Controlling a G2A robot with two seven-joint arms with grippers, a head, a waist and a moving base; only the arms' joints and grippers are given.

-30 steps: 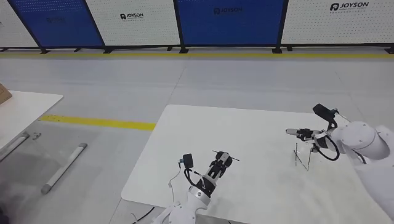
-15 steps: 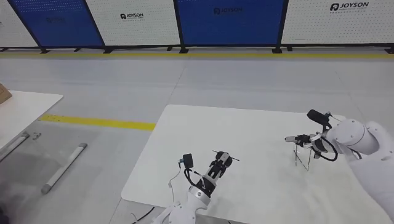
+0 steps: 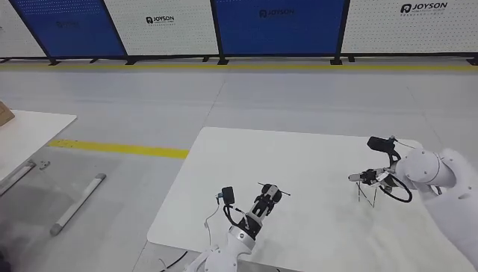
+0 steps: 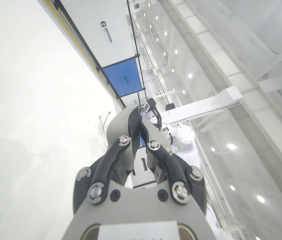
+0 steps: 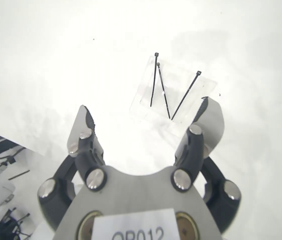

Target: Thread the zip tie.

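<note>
Three black zip ties lie on a small clear plate on the white table; from above they are thin lines at the table's right side. My right gripper hangs open just above and beside them, also seen from above, with nothing between its fingers. My left gripper is near the table's front edge, shut on another black zip tie that lies crosswise at its tips. In the left wrist view its fingers are pressed together, and the loose ties lie farther off.
Bare white tabletop lies between the two arms. A second white table stands at the far left across the floor. Blue and white panels line the back of the room.
My right gripper has dropped lower and drawn slightly closer to the zip ties on the plate. The left arm has not moved.
</note>
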